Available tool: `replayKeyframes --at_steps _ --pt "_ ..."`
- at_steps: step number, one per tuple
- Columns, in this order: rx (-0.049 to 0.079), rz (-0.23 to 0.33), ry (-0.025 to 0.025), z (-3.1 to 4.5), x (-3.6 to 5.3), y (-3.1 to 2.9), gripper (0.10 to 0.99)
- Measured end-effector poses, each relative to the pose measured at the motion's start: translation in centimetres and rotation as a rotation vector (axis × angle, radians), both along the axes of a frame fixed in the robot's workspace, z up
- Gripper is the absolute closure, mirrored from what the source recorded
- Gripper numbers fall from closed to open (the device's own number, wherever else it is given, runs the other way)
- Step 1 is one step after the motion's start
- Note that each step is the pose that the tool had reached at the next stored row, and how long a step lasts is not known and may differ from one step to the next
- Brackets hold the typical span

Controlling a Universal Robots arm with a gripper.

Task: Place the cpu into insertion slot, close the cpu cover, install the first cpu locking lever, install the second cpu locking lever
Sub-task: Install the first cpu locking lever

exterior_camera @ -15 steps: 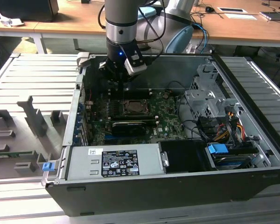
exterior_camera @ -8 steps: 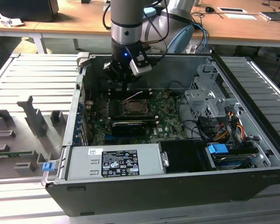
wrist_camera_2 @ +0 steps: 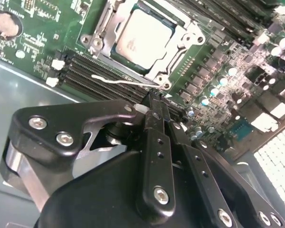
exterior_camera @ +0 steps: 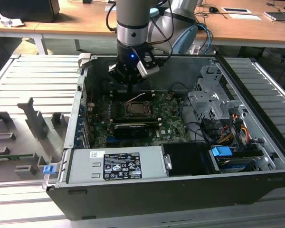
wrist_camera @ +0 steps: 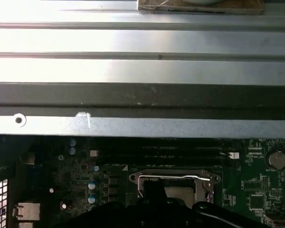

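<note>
Finds the cpu (wrist_camera_2: pixel 142 38) already seated flat in the slot (exterior_camera: pixel 137 110), centre of the exterior view, with the cover (wrist_camera_2: pixel 192 35) down over its edges to pin it. Leaves a thin lever (wrist_camera_2: pixel 121 81) standing free beside the socket, probably unlatched, though hard to judge. Hangs the gripper (wrist_camera_2: pixel 151 103) just above that lever, fingers drawn together on nothing, seemingly to push rather than grasp.
</note>
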State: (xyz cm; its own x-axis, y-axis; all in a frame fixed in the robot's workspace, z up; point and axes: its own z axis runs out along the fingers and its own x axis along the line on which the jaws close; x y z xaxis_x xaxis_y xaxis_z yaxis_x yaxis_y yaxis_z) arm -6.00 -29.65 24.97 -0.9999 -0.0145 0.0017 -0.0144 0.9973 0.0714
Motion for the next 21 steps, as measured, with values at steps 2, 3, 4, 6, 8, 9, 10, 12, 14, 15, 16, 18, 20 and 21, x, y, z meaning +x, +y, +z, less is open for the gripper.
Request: replayKeyframes --at_steps 2,3,4,6,8,9,10,12,14,15,16,18,20,21 --pt "0.022 0.001 -0.0006 0.00 0.00 -0.02 0.980" --pt "0.025 0.001 -0.0016 -0.06 0.00 -0.02 0.980" --pt "0.025 0.001 -0.0025 -0.16 0.01 -0.02 0.980" --pt "0.025 0.005 -0.0030 -0.41 0.23 -0.02 0.980" --pt "0.024 0.012 -0.0031 -0.71 0.50 -0.02 0.980" --pt "0.024 0.013 -0.0032 -0.91 0.69 -0.02 0.980" --pt "0.024 0.014 -0.0031 -1.10 0.75 -0.02 0.980" --pt "0.024 0.014 -0.0032 -1.54 0.76 -0.02 0.980" --pt "0.024 0.018 -0.0044 -1.83 0.80 -0.02 0.980" --pt "0.024 0.031 -0.0048 -1.97 0.81 -0.02 0.980" --pt "0.024 0.038 -0.0045 -1.98 0.82 -0.02 0.980" --pt "0.024 0.039 -0.0044 -1.98 0.85 -0.02 0.980" --pt "0.025 0.038 -0.0046 -1.99 0.94 -0.02 0.980" --pt "0.025 0.038 -0.0047 -2.01 1.04 -0.02 0.980"
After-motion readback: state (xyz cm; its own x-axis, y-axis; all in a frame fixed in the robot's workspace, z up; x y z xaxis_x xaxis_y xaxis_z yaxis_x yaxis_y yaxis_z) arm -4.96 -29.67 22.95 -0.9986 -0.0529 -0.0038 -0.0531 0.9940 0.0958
